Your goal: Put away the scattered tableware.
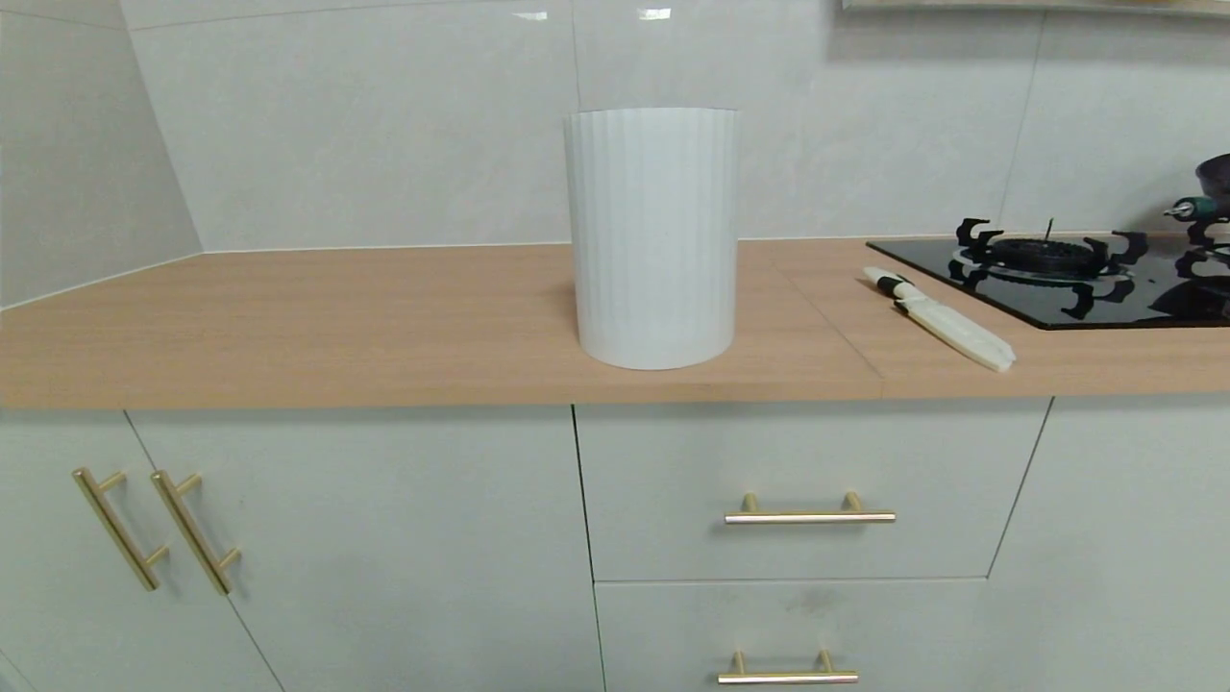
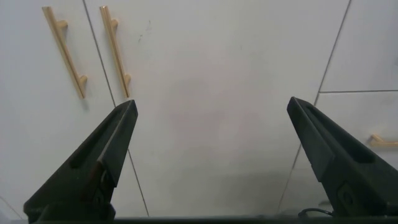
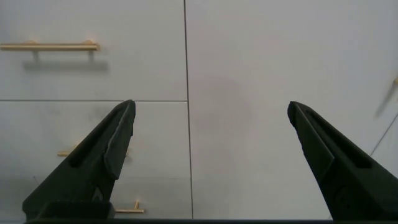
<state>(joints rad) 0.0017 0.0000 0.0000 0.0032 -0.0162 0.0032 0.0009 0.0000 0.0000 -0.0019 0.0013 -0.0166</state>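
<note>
Knife [image 1: 937,318], perhaps sheathed, lies beside hob [image 1: 1033,306]; left gripper [image 2: 211,107], right gripper [image 3: 211,107] wide, facing cabinets [image 3: 267,68].

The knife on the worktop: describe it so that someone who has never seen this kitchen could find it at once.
Follow the wooden worktop to the black hob at its right end. Beside the hob's left edge lies the knife, flat and slantwise. It is long, slim and cream-white with a black band, unlike the tall ribbed white container standing farther left.
</note>
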